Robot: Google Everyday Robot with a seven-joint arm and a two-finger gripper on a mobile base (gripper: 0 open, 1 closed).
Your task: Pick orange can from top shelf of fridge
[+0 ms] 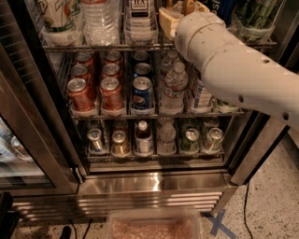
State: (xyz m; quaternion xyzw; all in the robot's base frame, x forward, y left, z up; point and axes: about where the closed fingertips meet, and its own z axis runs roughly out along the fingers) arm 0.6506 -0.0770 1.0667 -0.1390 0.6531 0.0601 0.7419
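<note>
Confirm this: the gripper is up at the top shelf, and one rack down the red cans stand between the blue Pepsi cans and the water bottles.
Not quite. The gripper is up at the top shelf, but the camera view shows the blue Pepsi cans standing between the red cans and the water bottles.

Steel and plastic
Shiny steel fridge; matt white plastic arm, gripper at the wire top shelf.
</note>
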